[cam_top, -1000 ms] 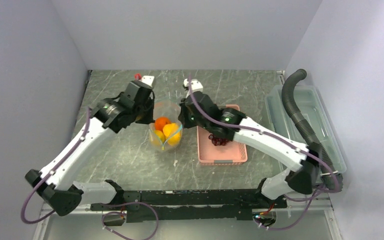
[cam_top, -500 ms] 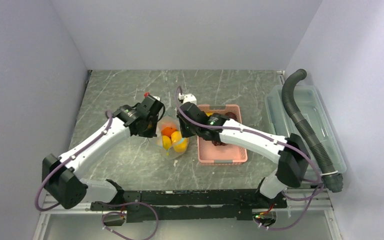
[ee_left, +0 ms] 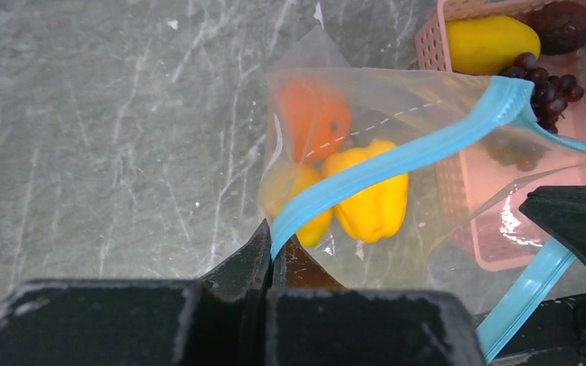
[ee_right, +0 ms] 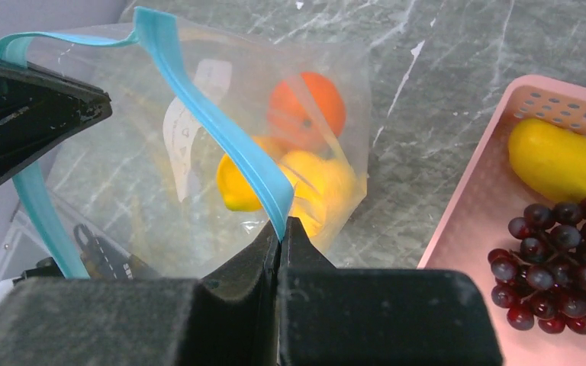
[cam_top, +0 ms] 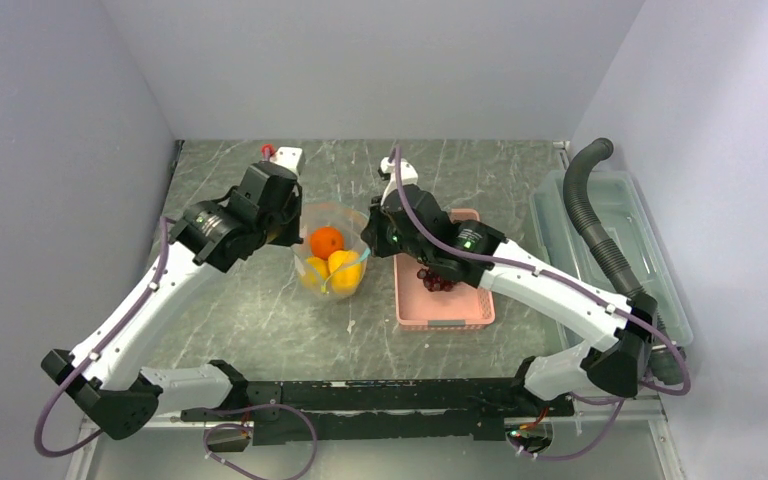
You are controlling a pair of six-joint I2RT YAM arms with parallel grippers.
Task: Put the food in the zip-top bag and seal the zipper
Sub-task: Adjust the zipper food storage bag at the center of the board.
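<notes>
Lifted again just left of pink basket [cam_top: 445, 320], bag [cam_top: 350, 225] gapes wide; left gripper [ee_left: 269, 245] and right gripper [ee_right: 281, 232] each clenched on zipper [ee_left: 397, 156] (grapes [cam_top: 435, 281] remain in basket). Loading looks unfinished, sealing premature.

Bench [cam_top: 500, 175]: bare along top of frame and lower centre; passable. Centre blocked: bag [cam_top: 332, 262] stretched between left gripper [cam_top: 296, 234] and right gripper [cam_top: 369, 236]. Right side: basket [cam_top: 445, 305], bin [cam_top: 642, 225], hose [cam_top: 578, 190].

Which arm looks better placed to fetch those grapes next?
Probably right: the right gripper pinches the zipper beside the pink basket holding the grapes; the left gripper is across the bag.
</notes>
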